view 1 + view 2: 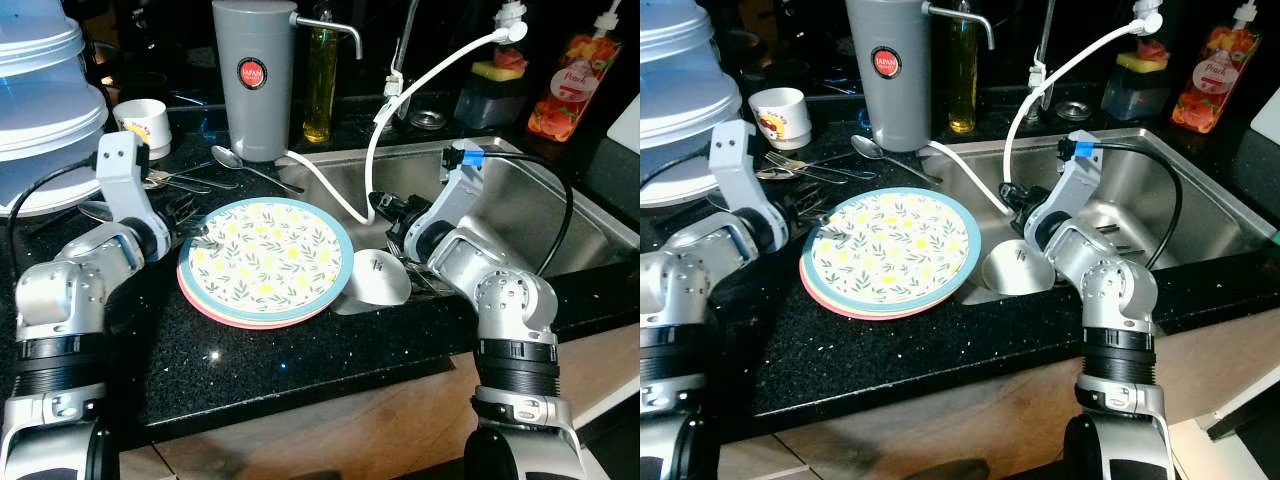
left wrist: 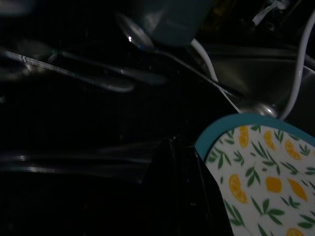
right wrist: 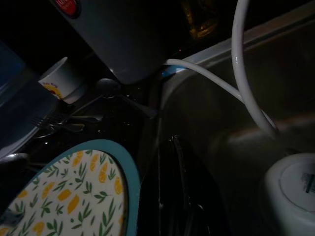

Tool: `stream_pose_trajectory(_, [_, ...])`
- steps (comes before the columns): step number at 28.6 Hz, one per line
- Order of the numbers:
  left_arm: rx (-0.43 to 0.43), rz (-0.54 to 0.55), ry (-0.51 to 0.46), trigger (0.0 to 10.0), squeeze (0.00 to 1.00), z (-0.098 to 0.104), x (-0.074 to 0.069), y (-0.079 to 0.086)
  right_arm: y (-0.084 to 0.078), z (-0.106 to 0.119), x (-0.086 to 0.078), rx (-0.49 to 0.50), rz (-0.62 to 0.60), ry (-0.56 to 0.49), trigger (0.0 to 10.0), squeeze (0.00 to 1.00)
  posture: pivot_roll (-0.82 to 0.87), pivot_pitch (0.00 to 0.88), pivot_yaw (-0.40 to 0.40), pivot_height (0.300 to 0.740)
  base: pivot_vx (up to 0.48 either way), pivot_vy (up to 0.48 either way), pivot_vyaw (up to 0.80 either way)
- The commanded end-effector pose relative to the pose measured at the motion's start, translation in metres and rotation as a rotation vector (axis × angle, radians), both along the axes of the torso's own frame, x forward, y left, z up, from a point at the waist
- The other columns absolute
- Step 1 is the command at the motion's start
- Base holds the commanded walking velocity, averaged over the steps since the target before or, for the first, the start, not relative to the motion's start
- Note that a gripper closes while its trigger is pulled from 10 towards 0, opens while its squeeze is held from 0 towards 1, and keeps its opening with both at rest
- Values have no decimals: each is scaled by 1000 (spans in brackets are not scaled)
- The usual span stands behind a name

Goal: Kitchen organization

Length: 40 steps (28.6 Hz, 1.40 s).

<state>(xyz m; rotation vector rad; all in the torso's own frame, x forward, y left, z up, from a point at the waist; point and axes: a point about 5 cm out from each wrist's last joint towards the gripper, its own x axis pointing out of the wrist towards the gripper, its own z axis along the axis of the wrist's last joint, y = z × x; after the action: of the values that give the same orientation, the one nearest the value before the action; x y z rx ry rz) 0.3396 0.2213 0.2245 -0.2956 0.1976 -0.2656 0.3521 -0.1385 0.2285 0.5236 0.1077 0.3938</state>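
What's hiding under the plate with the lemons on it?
Under the lemon plate a pink plate peeks out, just its rim along the near edge. The rest of it is covered, so you can't tell its pattern or whether more plates lie beneath it.

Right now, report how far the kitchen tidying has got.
Done: the plates sit stacked on the counter. In hand: left gripper at the stack's left rim, right gripper by the sink edge. Left: loose cutlery, cup, upturned white bowl.

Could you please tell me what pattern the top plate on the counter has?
Yellow lemons and green leaves on white, with a teal rim; the top plate shows best in the left eye view.
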Motion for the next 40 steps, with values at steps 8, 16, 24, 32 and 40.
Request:
stream_pose_trajectory(8, [-125,-70,165,10000,0,-21,-18,22,24,-25,-13,9,94,92,10000,0,45,0,-8,740,0,0,0])
stream_pose_trajectory(16, [-310,-155,206,10000,0,-30,-26,12,32,-30,-15,25,110,108,10000,0,42,0,-7,740,0,0,0])
stream_pose_trajectory(24, [-239,79,127,10000,0,-25,-14,30,34,-32,-16,25,115,115,10000,0,43,0,-9,740,0,0,0])
stream_pose_trajectory(32, [-350,-10,107,10000,1000,-15,-20,31,33,-33,-16,25,107,114,10000,0,46,0,-4,740,0,0,0])
stream_pose_trajectory(40, [-453,-212,66,10000,1000,-4,-34,15,32,-34,-16,27,99,114,10000,0,49,0,-3,740,0,0,0])
